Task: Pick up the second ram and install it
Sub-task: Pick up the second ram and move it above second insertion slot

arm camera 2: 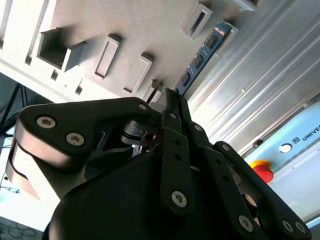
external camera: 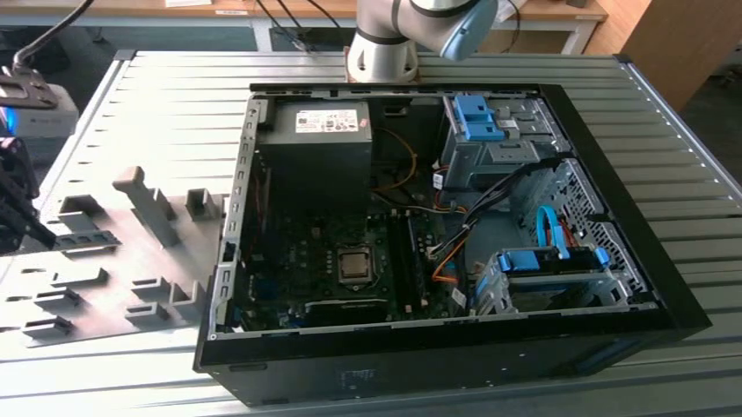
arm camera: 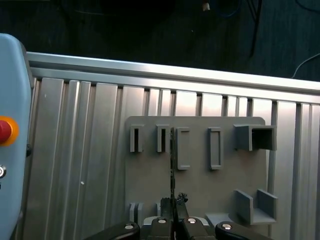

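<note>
Your ribbed metal table [arm camera: 95, 175] carries a grey holder plate [arm camera: 200, 187]. Nearest the wrist, the gripper [arm camera 2: 169, 97] has its fingers [arm camera 2: 175, 150] clamped on the second ram [arm camera 2: 200, 55], which is edge-on above the plate's slot blocks [arm camera: 215, 147]. Farther off, an open computer case [external camera: 347, 378] lies beside the plate.

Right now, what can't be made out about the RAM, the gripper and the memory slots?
Second wrist view: one end of the second ram is hidden between the fingers of the shut gripper.
First wrist view: the ram is edge-on, its chips hidden.
Exterior view: the memory slots are too dark to tell whether any is filled.
</note>
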Tool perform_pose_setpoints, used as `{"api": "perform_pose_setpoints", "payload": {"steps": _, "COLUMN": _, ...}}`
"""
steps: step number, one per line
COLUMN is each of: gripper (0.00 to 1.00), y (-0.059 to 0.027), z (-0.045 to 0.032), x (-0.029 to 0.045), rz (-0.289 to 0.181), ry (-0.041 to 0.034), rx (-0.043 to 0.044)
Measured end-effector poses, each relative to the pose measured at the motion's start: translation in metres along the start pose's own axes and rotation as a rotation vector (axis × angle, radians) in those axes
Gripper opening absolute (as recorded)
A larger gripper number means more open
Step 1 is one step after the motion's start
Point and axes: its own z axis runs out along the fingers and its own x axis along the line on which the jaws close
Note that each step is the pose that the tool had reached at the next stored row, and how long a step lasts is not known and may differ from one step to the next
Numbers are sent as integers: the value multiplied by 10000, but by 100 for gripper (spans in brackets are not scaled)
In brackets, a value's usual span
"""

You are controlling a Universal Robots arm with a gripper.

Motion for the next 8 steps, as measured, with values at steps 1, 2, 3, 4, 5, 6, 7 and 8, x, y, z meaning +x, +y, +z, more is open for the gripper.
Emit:
{"api": "perform_pose_setpoints", "payload": {"steps": 1, "gripper": 14, "y": 1, "z": -28, "x": -2, "rz": 0, "ry": 0, "rx": 0}}
{"api": "perform_pose_setpoints", "payload": {"steps": 2, "gripper": 14, "y": 2, "z": -58, "x": -4, "rz": 0, "ry": 1, "rx": -1}}
{"api": "perform_pose_setpoints", "payload": {"steps": 3, "gripper": 14, "y": 3, "z": -85, "x": -5, "rz": 0, "ry": 1, "rx": -1}}
{"api": "perform_pose_setpoints", "payload": {"steps": 4, "gripper": 14, "y": 4, "z": -111, "x": -7, "rz": 0, "ry": 0, "rx": 0}}
{"api": "perform_pose_setpoints", "payload": {"steps": 5, "gripper": 14, "y": 5, "z": -138, "x": -9, "rz": 0, "ry": 1, "rx": -1}}
{"api": "perform_pose_setpoints", "payload": {"steps": 6, "gripper": 14, "y": 6, "z": -163, "x": -10, "rz": 0, "ry": 0, "rx": 0}}
{"api": "perform_pose_setpoints", "payload": {"steps": 7, "gripper": 14, "y": 7, "z": -187, "x": -12, "rz": 0, "ry": 0, "rx": 0}}
{"api": "perform_pose_setpoints", "payload": {"steps": 8, "gripper": 14, "y": 8, "z": -211, "x": -13, "rz": 0, "ry": 0, "rx": 0}}
